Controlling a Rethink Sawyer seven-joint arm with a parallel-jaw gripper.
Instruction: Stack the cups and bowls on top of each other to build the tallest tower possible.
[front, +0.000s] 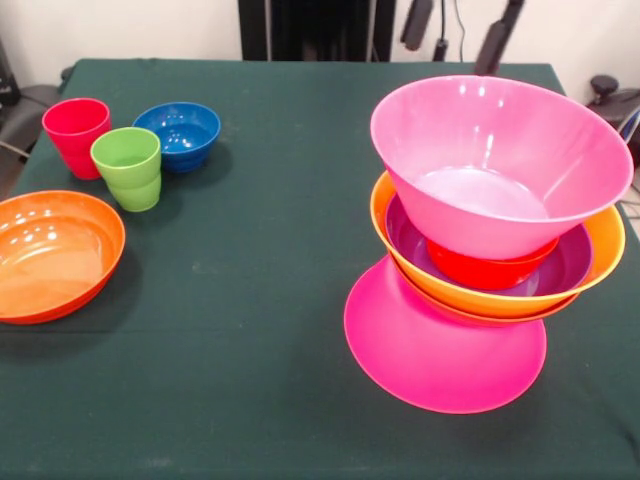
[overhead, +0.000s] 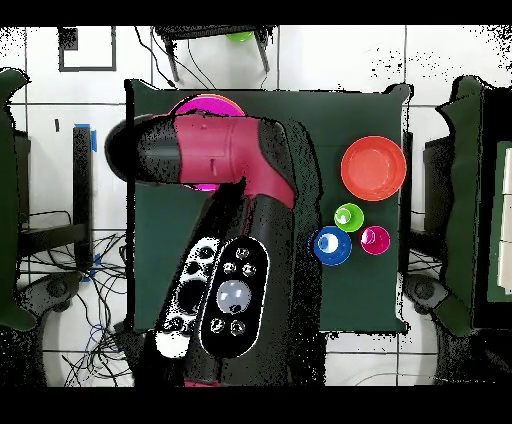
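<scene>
- Gripper (front: 460, 40): at most a pair of dark shapes at the top edge of the front view, above the tower. It is wide open and holding nothing. From overhead, the red and black arm (overhead: 215, 160) lies over the tower and hides its own end.
- Tower (front: 480, 260): it stands on the right of the front view.
  - An upturned hot pink base bowl (front: 445, 350) carries a large orange bowl (front: 600, 240).
  - A purple bowl (front: 570, 262) is nested in the orange one, and a small red-orange bowl (front: 490, 270) sits in that.
  - A second hot pink bowl (front: 500, 160) rests upright on top and looks slightly tilted.
- Loose pieces: all are grouped well apart from the tower, across the green table (front: 280, 300), on the left of the front view.
  - The red cup (front: 76, 135) and green cup (front: 128, 167) stand upright, mouths up, just beside each other.
  - The small blue bowl (front: 180, 135) is near them.
  - A shallow red-orange bowl (front: 55, 255) lies nearer the camera.
- Key relation: the arm sits over the tower while everything left to stack lies on the opposite side of the table. The next fetch probably calls for a full sideways crossing.
- The cups' long axes are vertical, so a grasp from above on a rim seems the likely approach.
- Risk: the tilted top bowl looks loosely seated, so added pieces could slide.
</scene>
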